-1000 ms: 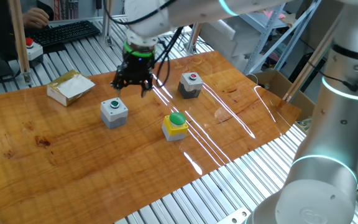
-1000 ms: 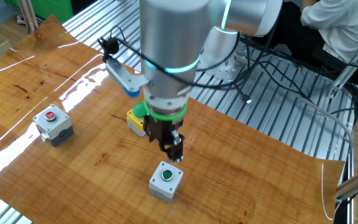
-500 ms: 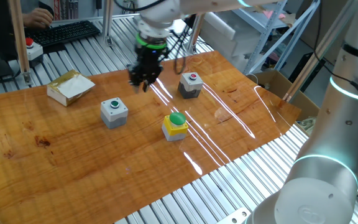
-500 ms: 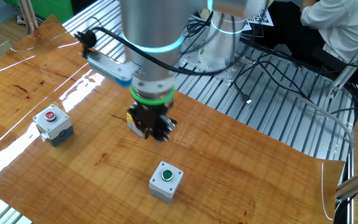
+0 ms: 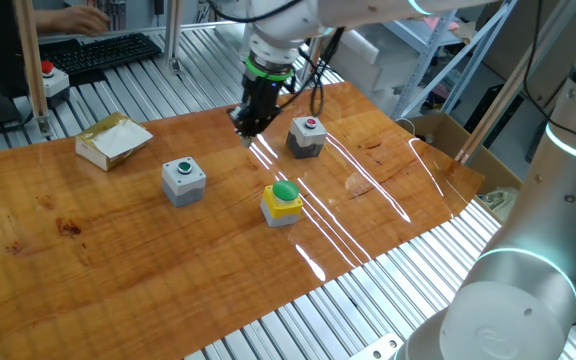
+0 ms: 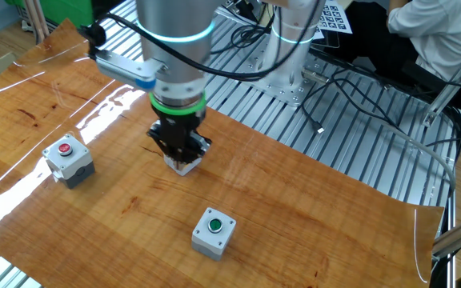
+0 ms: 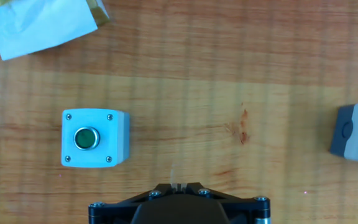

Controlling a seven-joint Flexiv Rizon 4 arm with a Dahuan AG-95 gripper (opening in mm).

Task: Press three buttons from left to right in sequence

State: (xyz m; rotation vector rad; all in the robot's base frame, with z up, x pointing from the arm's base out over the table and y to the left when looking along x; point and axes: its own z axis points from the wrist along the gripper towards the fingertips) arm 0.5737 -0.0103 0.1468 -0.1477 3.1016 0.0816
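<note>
Black two-finger gripper (image 5: 247,126) hanging over the glossy wooden table (image 5: 118,250), above bare wood between the button boxes. Fingertips meeting at the bottom edge of the hand view, pressed together with no gap showing, nothing pinched.

Grey box with small green button (image 5: 183,181) resting flat on the wood, at about 8 o'clock from the gripper in one fixed view; in the hand view (image 7: 95,138) at 10 o'clock from the fingertips, well apart. Yellow box with large green dome (image 5: 282,201) near the table's middle, at 5 o'clock from the gripper; in the other fixed view mostly hidden behind the gripper (image 6: 178,152), only a pale corner showing. Grey box with small red button (image 5: 307,136) just beside the gripper at 3 o'clock; in the other fixed view (image 6: 68,160) well apart at 9 o'clock.

Open cardboard box with white paper (image 5: 114,140) at 9 o'clock, near the table's far edge.
</note>
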